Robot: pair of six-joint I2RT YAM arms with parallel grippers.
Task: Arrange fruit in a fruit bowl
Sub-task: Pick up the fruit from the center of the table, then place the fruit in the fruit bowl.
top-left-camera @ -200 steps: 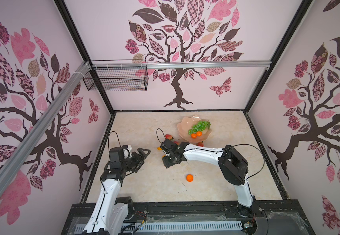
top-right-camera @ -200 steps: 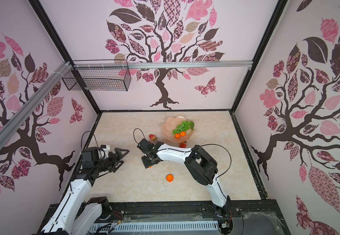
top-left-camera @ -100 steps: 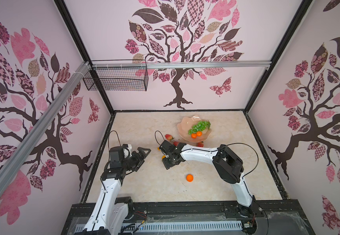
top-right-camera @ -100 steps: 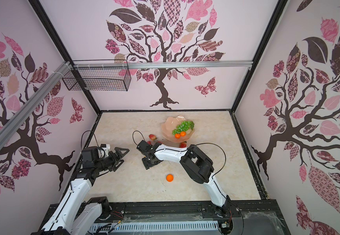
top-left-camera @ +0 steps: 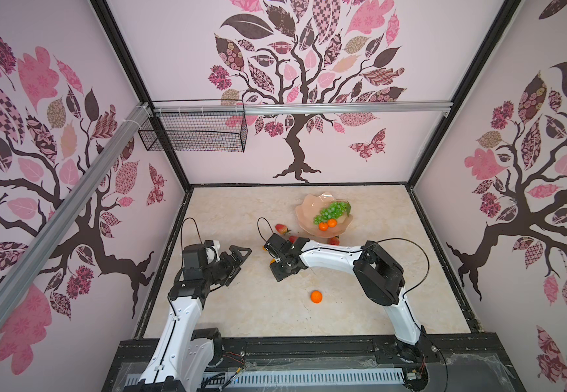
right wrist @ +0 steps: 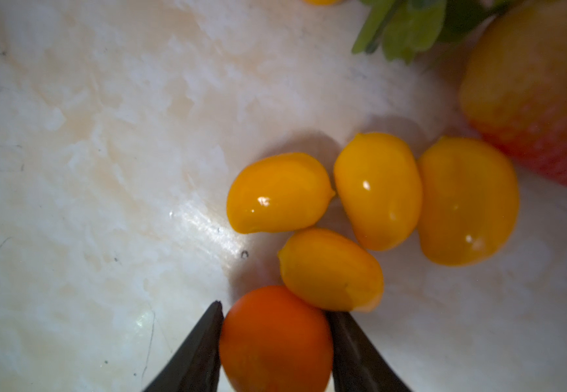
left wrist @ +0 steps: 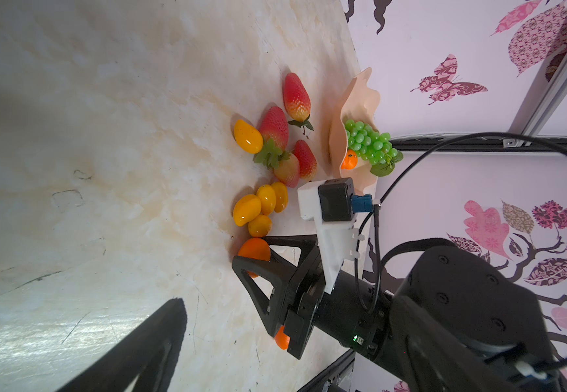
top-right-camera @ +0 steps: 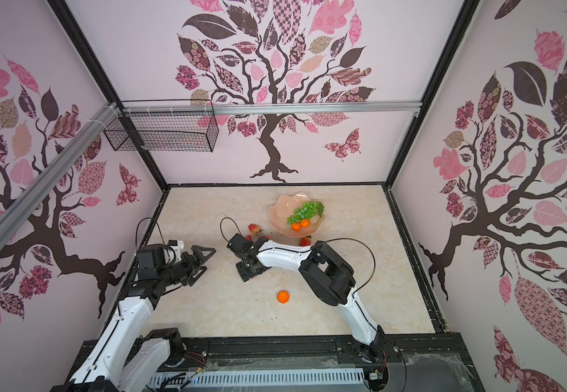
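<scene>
Right wrist view: right hand [right wrist: 275, 310] pinches round tangerine [right wrist: 275, 342]; abutting tomato [right wrist: 331, 269] lies crosswise to the hand.

a green grape bunch [top-left-camera: 331, 210] and two tangerines [top-left-camera: 323, 226] are held in the peach fruit bowl [top-left-camera: 309, 209] (wavy rim). strawberries [left wrist: 296, 95] and yellow tomatoes [right wrist: 377, 190] are left near it. one tangerine [right wrist: 275, 342] is pinched by the right gripper [right wrist: 275, 310]; another tangerine [top-left-camera: 316, 296] is left well apart.

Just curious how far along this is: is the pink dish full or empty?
Partly filled: the dish holds green grapes and two tangerines; strawberries and yellow tomatoes lie outside on the table.
</scene>
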